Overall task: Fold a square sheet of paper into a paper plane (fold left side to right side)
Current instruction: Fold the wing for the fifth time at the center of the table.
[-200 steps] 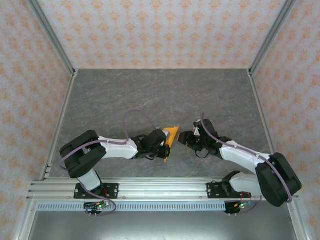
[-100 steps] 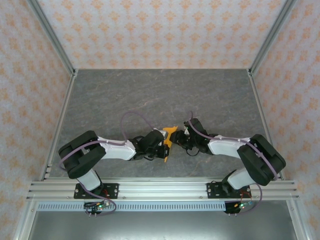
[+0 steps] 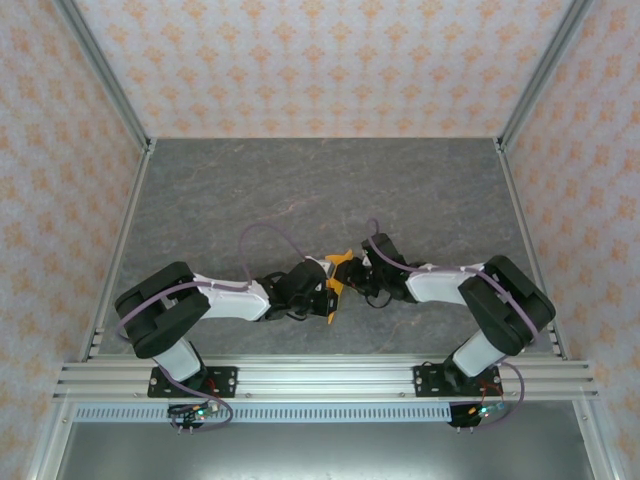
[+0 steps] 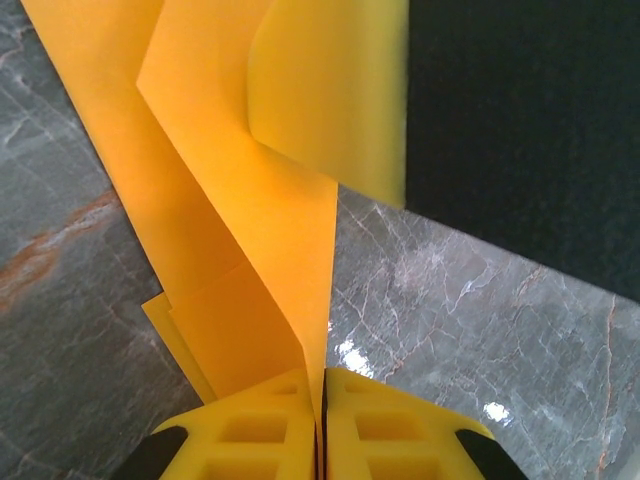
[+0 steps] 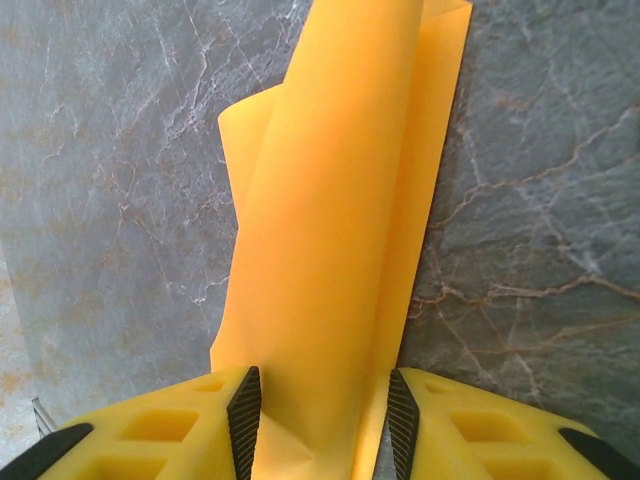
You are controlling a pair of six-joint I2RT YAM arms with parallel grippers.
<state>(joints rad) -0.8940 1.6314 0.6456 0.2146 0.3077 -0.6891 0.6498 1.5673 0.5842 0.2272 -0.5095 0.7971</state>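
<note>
2 white-and-black arms (image 3: pixel 230 297), purple cables (image 3: pixel 262 232) looping alongside, yellow honeycombed fingers (image 4: pixel 260 435), black pads (image 5: pixel 245 410)

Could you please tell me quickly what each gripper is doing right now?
Left gripper: closed on the orange paper.
Right gripper: open, with the paper between its jaws.

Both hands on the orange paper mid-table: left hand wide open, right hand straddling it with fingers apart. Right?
No: the left hand is shut, pinching the orange paper, as the left wrist view shows. The right hand does straddle it with fingers apart.
</note>
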